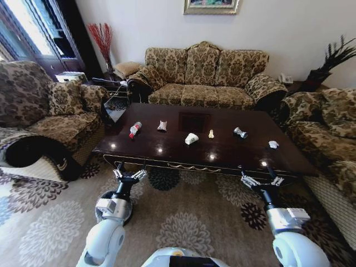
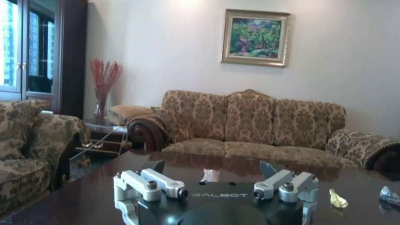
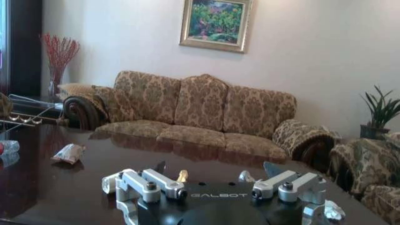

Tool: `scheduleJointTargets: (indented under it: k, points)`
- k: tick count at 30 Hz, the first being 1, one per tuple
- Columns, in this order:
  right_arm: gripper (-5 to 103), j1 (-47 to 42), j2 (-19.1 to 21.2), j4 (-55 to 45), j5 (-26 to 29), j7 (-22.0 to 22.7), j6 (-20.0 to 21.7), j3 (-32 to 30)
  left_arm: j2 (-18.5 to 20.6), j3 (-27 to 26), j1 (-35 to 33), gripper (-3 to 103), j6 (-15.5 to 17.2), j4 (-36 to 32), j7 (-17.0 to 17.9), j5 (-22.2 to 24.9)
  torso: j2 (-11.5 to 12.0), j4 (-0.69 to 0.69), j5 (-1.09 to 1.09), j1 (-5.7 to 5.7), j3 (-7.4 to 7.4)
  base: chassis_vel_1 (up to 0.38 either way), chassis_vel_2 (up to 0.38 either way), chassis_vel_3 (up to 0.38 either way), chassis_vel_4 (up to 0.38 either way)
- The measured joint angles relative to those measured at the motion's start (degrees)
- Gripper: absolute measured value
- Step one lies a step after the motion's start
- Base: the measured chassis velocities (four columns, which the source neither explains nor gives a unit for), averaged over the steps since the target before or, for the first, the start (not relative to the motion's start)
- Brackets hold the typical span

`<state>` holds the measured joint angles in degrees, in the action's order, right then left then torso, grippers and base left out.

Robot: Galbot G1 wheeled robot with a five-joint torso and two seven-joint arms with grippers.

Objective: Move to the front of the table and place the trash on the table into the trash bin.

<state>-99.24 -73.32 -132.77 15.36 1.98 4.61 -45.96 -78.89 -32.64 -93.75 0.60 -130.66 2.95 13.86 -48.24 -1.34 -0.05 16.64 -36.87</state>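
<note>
- The left gripper (image 1: 130,173) hangs just short of the near edge of the table (image 1: 167,150), its fingers spread apart and empty.
- The right gripper (image 1: 262,180) sits level with it at the same near edge, toward the right corner, fingers likewise spread and holding nothing.
- Between the two arms lies open patterned carpet (image 1: 194,214), with free floor along the whole front of the table.
- The trash lies scattered across the glossy top, all apart from both grippers: a clear bottle (image 1: 135,129) with a red cap at the left, a silvery wrapper (image 1: 162,125) just beside it, crumpled white paper (image 1: 191,138) near the middle, a small yellowish piece (image 1: 211,134) next to that, another shiny wrapper (image 1: 240,133) farther right, and a white scrap (image 1: 273,144) near the right edge.
- The table is hemmed in by an armchair (image 1: 50,119) on the left, a sofa (image 1: 206,78) behind and another seat (image 1: 322,133) on the right, each close to its edges.
- A dark round shape (image 1: 103,197) on the carpet behind the left arm may be the trash bin; the arm hides most of it, so its contents cannot be told.
</note>
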Motion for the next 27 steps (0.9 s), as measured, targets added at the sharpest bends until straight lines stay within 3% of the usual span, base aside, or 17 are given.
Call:
scheduleJointTargets:
  k: [10,12,13,27]
  points:
    - [100,0.38,-0.15,0.54,0.12,-0.41,-0.11,-0.56,-0.88,-0.05,0.05,100,0.00,0.03,0.90,-1.27,0.00,0.00,0.00,0.00,0.00,0.000,0.000,0.000,0.000]
    - [100,3.54,-2.06,6.51,1.57,-5.19,-1.27,-5.98,-5.53,-0.47,0.47,100,-0.01,0.68,5.79,-7.94,0.00,-0.01,0.01,0.00,0.00,0.000,0.000,0.000,0.000]
    - [100,4.18,-2.51,7.71,2.01,-6.55,-1.66,-7.20,-6.89,-0.36,0.60,100,-0.12,0.32,6.88,-8.99,0.00,-0.02,0.05,0.00,0.00,0.000,0.000,0.000,0.000]
    - [100,0.50,-3.10,2.18,3.11,-8.15,-3.80,-7.90,-7.95,0.01,-1.40,100,0.57,-1.30,8.10,-9.63,0.00,0.01,0.00,0.00,0.00,0.000,0.000,0.000,0.000]
